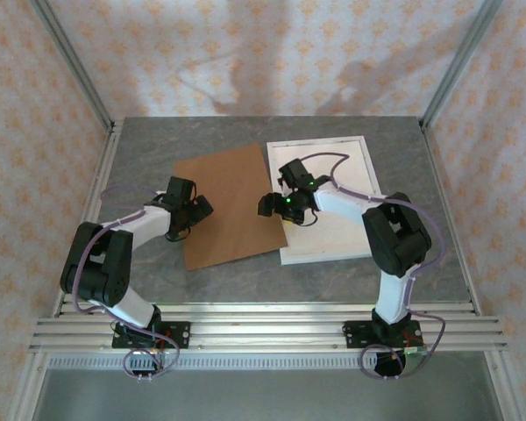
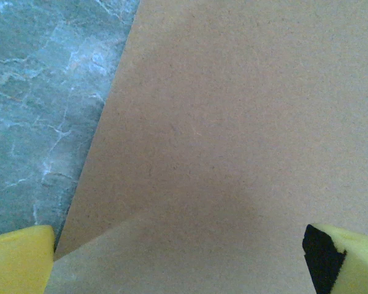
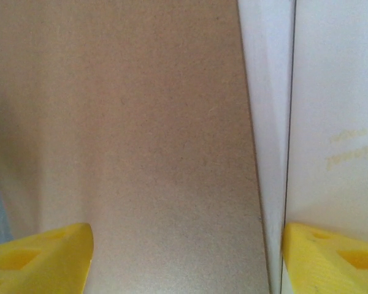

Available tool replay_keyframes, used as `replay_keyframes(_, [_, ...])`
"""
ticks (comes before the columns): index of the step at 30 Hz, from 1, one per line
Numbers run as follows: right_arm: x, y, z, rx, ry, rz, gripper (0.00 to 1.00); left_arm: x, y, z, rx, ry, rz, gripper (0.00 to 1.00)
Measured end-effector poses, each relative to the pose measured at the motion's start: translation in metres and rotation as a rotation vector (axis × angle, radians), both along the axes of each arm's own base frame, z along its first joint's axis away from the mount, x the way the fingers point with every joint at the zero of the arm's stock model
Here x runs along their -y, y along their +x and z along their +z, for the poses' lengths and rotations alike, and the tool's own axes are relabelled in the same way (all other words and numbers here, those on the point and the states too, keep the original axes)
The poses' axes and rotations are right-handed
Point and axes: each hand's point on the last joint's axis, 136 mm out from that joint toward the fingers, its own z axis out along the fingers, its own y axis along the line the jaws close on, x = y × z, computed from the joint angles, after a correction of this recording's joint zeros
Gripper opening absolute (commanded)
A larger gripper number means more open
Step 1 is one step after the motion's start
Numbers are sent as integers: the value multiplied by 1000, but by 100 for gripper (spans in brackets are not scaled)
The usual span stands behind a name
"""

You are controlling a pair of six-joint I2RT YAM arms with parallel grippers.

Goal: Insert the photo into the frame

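Note:
The brown backing board (image 1: 223,206) lies flat mid-table. Its right edge meets the left border of the white frame (image 1: 361,189), which lies at the right. Inside the frame is a white sheet (image 3: 337,92) with faint pale lettering. The photo's teal face is hidden. My left gripper (image 1: 195,200) hovers open over the board's left part, and its yellow fingertips (image 2: 18,260) stand wide apart above bare board (image 2: 233,122). My right gripper (image 1: 277,191) is open too. It (image 3: 187,257) straddles the board's right edge (image 3: 141,122) and the frame's white border (image 3: 267,122).
Grey marbled tabletop (image 1: 158,149) surrounds the board and frame and shows left of the board in the left wrist view (image 2: 37,110). Metal posts and patterned walls enclose the table. An aluminium rail (image 1: 263,329) runs along the near edge by the arm bases.

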Motion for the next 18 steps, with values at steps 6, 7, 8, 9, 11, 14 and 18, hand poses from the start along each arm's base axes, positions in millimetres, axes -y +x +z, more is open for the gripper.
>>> replay_keyframes(6, [-2,-17,4,-38,39,17,80,-2,1,-2,-40,-12,-44,100])
replay_keyframes(7, [-3,-19,6,-40,42,19,80,-2,1,-3,-46,-14,-49,100])
replay_keyframes(8, [-3,-20,8,-39,44,22,80,-2,1,-3,-52,-17,-54,100])
replay_keyframes(9, [-3,-21,9,-40,47,22,80,-2,1,-3,-55,-18,-55,100])
replay_keyframes(11, [-3,-22,11,-44,51,23,80,-1,1,-4,-64,-19,-57,100])
replay_keyframes(14, [-4,-24,11,-49,52,26,80,-1,1,-4,-72,-17,-60,100])
replay_keyframes(18, [-4,-24,11,-51,54,25,80,-1,1,-4,-76,-16,-69,100])
